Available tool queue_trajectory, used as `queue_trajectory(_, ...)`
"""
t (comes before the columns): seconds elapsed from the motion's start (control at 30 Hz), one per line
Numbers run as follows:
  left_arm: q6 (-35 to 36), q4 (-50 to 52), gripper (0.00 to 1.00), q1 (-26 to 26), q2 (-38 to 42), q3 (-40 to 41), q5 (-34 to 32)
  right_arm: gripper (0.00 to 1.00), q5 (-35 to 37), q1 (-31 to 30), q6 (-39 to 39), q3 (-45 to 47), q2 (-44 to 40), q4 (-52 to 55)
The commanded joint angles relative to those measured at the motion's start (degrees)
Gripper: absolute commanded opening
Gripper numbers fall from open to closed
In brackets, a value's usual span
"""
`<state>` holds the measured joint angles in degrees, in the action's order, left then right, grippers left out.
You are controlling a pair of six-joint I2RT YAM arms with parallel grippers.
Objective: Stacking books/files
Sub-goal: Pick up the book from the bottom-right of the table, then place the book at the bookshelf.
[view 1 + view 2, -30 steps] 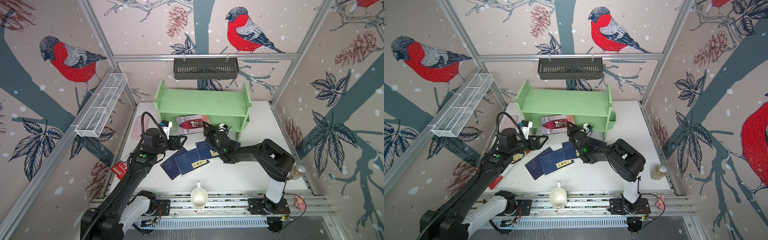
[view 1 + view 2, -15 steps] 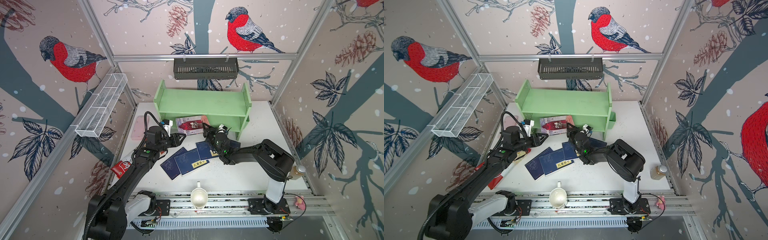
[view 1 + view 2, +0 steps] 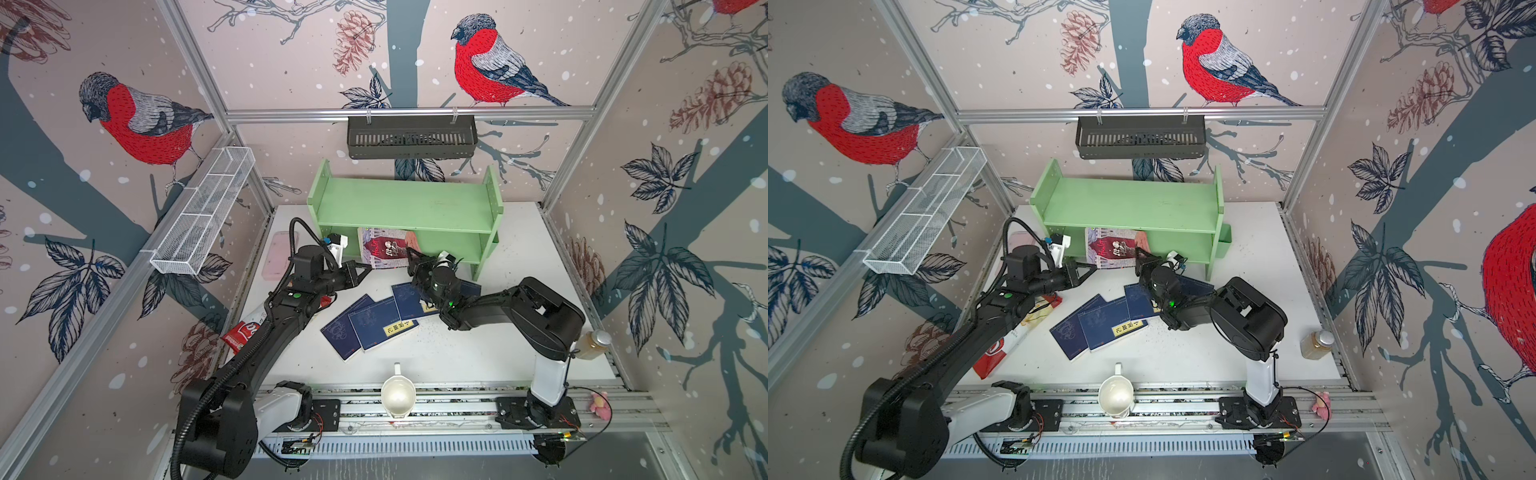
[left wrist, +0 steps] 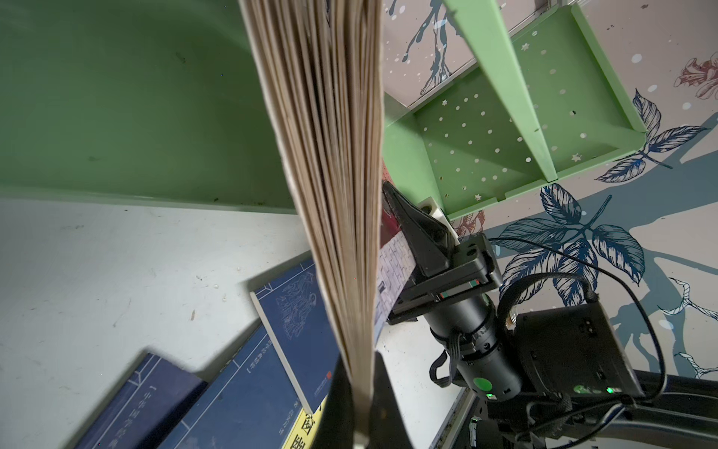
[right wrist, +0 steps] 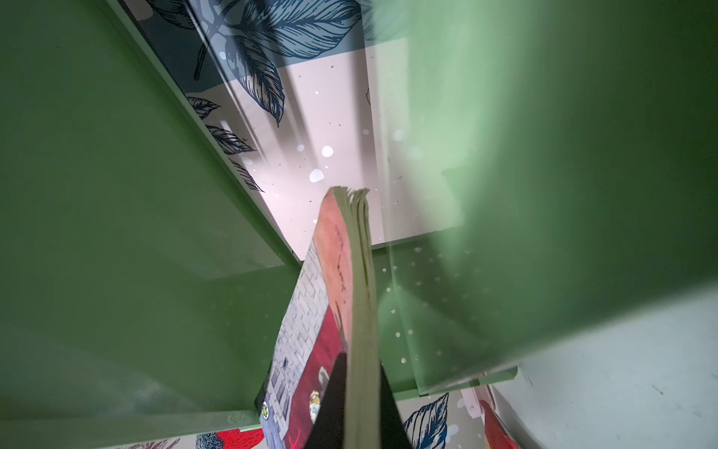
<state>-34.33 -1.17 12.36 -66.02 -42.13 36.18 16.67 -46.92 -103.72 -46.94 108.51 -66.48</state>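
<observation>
The pink-and-red illustrated book (image 3: 388,248) (image 3: 1112,248) is held tilted in front of the green shelf's lower opening. My left gripper (image 3: 367,269) (image 4: 359,408) is shut on its lower left corner; the left wrist view shows the page edges (image 4: 338,155) running out from between the fingers. At the book's right edge, my right gripper (image 3: 412,257) (image 5: 361,408) is shut on it, with the cover (image 5: 311,350) beside one finger. Several navy-blue books (image 3: 376,324) (image 3: 1100,326) lie overlapping on the white table below both arms.
The green two-level shelf (image 3: 407,208) stands at the back. A pink flat case (image 3: 277,257) and a red crisp bag (image 3: 241,332) lie on the left. A white jug (image 3: 398,395) sits at the front edge and a bottle (image 3: 594,343) at the right.
My left gripper has moved right and back to the illustrated book and closed on its corner. The right gripper has stayed shut on the book.
</observation>
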Motion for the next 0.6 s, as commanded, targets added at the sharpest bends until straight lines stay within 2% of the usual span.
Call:
queue_trajectory(0.0,-0.89,-1.36,0.00,-0.56,-0.41,-0.84,-5.17,0.16,-3.95,-0.11,-0.60,-0.34,0.12,-3.75)
queue_trajectory(0.1,-1.71,-0.08,0.00,-1.01,-0.52,-1.11,-6.81,0.36,-4.77,-0.10,-0.42,-0.52,0.29,-3.44)
queue_trajectory(0.2,-3.33,0.00,0.00,-2.39,-1.31,-1.03,-6.05,0.44,-5.28,-0.14,-0.29,-0.36,0.29,-3.33)
queue_trajectory(0.43,-4.93,-0.91,0.00,-4.90,-5.31,-1.02,-2.67,0.43,-6.90,-0.51,0.58,-1.83,1.19,-2.12)
queue_trajectory(0.57,-6.15,-2.97,0.00,-6.82,-8.22,-1.15,2.72,0.36,-8.05,-1.14,0.60,-3.93,2.86,-0.87)
